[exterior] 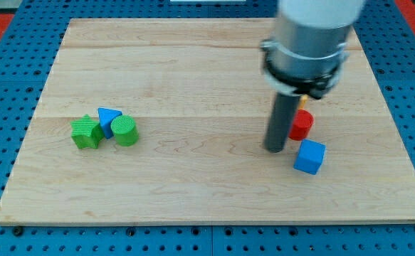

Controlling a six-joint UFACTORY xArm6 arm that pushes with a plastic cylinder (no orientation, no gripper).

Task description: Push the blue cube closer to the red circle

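Observation:
The blue cube (310, 156) lies on the wooden board (193, 71) at the view's lower right. The red circle (301, 125), a short red cylinder, sits just above it, a small gap apart, partly hidden by my rod. My tip (275, 148) rests on the board just left of both, level with the gap between the red circle and the blue cube, close to the cube's upper left corner. A bit of yellow (303, 100) shows behind the rod above the red circle; its shape is hidden.
At the view's left, a green star (86, 132), a blue triangle (108, 119) and a green cylinder (125, 131) huddle together. The arm's grey body (310, 35) hangs over the board's upper right. Blue perforated table surrounds the board.

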